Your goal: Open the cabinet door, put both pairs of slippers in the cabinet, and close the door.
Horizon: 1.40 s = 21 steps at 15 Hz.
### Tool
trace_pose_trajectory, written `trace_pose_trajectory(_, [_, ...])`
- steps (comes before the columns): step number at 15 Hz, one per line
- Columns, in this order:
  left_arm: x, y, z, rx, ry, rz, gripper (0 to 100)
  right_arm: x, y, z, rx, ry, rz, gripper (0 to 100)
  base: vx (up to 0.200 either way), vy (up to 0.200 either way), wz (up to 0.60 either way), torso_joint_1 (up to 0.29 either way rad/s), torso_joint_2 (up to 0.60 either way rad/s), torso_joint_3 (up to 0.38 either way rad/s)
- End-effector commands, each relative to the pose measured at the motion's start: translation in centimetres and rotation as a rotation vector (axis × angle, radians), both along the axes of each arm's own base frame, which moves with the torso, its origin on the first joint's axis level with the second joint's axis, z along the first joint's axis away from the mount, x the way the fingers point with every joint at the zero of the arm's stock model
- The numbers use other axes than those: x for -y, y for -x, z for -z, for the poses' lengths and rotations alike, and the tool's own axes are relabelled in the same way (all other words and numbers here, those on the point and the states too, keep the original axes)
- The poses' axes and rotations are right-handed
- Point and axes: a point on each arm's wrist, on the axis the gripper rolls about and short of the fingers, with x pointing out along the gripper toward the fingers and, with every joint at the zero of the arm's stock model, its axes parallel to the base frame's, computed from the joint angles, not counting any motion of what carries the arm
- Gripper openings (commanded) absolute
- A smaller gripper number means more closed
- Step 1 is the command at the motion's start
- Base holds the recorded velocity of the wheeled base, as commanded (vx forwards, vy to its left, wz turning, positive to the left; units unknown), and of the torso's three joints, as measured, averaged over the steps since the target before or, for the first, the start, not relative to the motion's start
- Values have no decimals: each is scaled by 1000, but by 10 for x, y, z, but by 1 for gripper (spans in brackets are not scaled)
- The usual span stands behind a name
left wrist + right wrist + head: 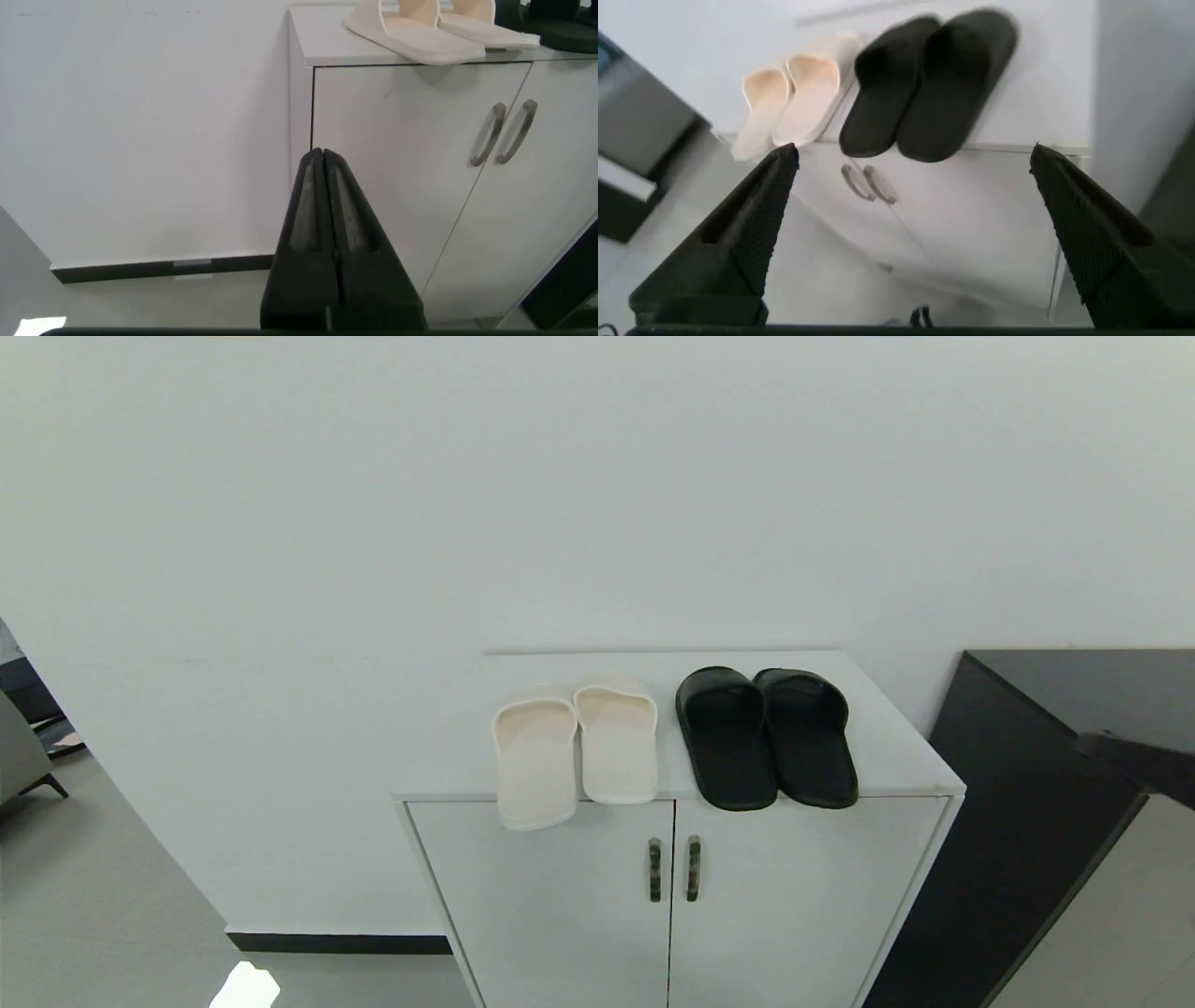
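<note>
Before the cabinet front: left gripper pressed shut, holding nothing | right gripper spread wide, holding nothing | white two-door cabinet closed; dark vertical bar handles at centre seam, rigid, best hooked | on top: cream moulded slippers, black moulded slippers, side by side, likely light, flexible; pinch at the strap.

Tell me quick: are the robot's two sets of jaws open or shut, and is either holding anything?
Left gripper: shut, holding nothing.
Right gripper: wide open, holding nothing.
</note>
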Motion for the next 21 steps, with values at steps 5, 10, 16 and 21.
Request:
trace_pose_trajectory(5, [0, 0, 0, 1, -5, -2, 0, -75, -69, 5, -67, 97, -11, 100, 0, 0, 0, 0, 0, 0])
trace_pose_trajectory(10, [0, 0, 0, 0, 0, -2, 0, -117, -118, 17, -42, 179, 61, 100, 0, 0, 0, 0, 0, 0])
trace_pose_trajectory(16, [0, 0, 0, 0, 5, 1, 0, -146, -153, 32, -10, 262, 157, 100, 0, 0, 0, 0, 0, 0])
trace_pose_trajectory(21, [0, 0, 0, 0, 5, -1, 0, -155, -167, 47, -36, 290, 179, 100, 0, 0, 0, 0, 0, 0])
